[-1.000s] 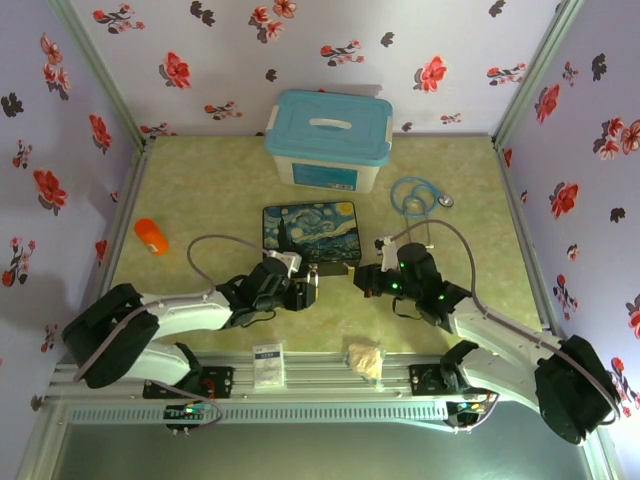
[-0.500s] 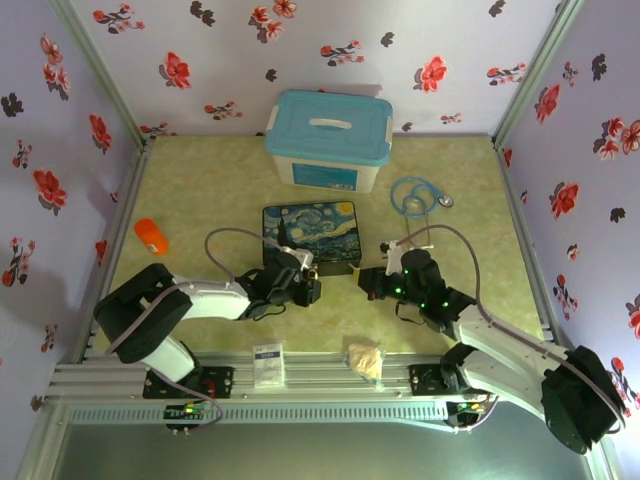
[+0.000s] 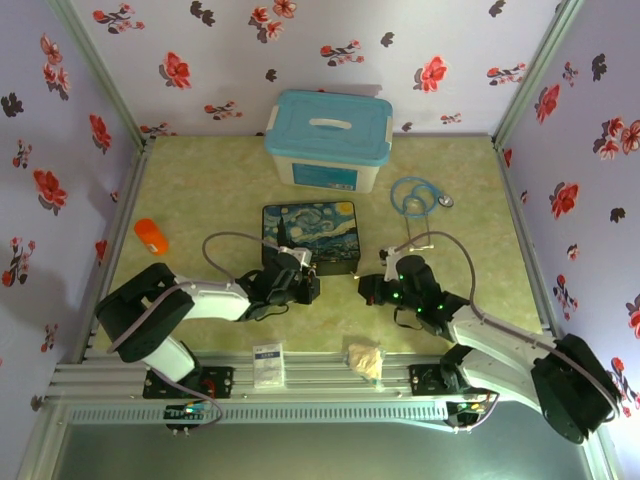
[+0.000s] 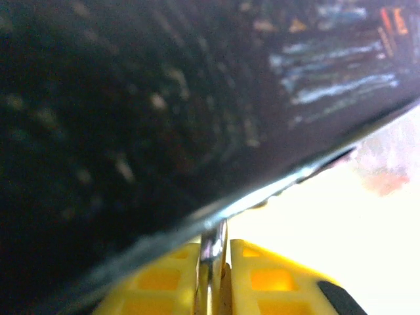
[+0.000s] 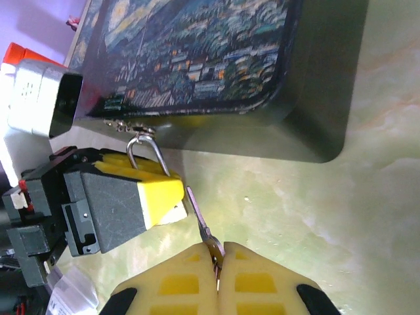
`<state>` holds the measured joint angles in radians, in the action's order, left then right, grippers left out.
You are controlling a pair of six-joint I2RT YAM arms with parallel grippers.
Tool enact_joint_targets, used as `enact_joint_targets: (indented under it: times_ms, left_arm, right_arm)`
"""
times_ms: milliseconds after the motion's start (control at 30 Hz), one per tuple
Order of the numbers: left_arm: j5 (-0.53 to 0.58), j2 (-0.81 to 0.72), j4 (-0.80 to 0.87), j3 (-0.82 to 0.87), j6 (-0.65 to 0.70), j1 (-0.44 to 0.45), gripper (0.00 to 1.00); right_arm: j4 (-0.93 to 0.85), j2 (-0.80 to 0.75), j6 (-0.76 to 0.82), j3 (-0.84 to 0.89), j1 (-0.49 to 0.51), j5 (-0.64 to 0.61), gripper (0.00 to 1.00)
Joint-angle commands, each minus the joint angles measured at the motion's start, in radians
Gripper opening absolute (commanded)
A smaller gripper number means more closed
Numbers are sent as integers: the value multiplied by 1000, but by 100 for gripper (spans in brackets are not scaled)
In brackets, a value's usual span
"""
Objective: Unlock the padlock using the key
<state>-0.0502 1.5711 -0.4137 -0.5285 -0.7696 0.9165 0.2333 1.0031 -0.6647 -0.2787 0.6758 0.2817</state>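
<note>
Left gripper [image 5: 168, 199] is pressed shut on the padlock [image 4: 212, 248] at the box's [image 5: 216, 65] near edge; right gripper [image 5: 218, 253] pinches the key [image 5: 197, 213], not yet inserted; turning remains

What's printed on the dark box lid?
A starry-night painting, blue swirls and yellow, on the box; clearest from top external.

Painted box [image 3: 312, 230] blocks the left tool [image 3: 308, 286] ahead; bare table [image 3: 200, 195] lies rightward.
</note>
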Motion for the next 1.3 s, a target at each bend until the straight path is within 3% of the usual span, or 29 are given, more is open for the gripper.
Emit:
enact_joint_targets:
  times_ms: [0, 367, 767, 1100, 1267]
  left_arm:
    - [61, -40, -89, 16, -103, 5, 7]
    - [108, -26, -297, 19, -215, 12, 3]
    - [100, 77, -492, 48, -325, 14, 0]
    - [106, 53, -513, 60, -337, 13, 0]
    - [104, 87, -592, 77, -385, 10, 0]
  right_arm:
    - [125, 55, -77, 26, 28, 51, 0]
    - [464, 294, -278, 75, 75, 164, 0]
    - [687, 496, -482, 71, 91, 136, 0]
    - [1150, 781, -610, 98, 90, 152, 0]
    - [1152, 809, -606, 79, 93, 174, 0]
